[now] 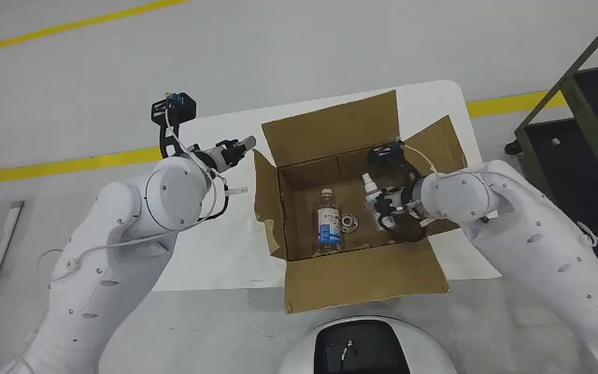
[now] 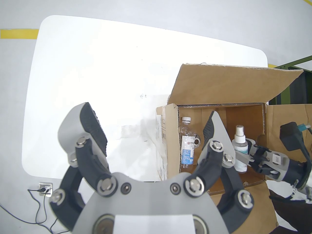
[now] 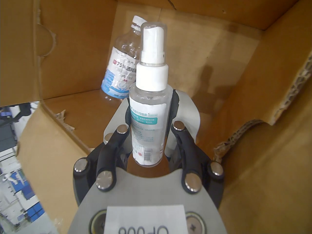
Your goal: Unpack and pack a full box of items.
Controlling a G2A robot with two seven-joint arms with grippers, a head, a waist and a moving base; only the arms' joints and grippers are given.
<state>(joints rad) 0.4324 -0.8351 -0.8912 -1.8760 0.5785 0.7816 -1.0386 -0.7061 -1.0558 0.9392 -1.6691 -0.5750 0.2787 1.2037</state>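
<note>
White desk (image 2: 97, 74) lies under the left tool (image 2: 150, 110). Behind that tool sits a floor socket (image 2: 45, 188) with a black cable. Yellow floor line (image 2: 19, 34) runs beyond it. Green rack (image 1: 561, 117) stands past the right tool (image 1: 383, 198).

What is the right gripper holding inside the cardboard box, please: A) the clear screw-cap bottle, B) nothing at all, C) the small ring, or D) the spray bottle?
D: the right gripper is shut on the spray bottle, clamping its labelled body inside the cardboard box.
</note>
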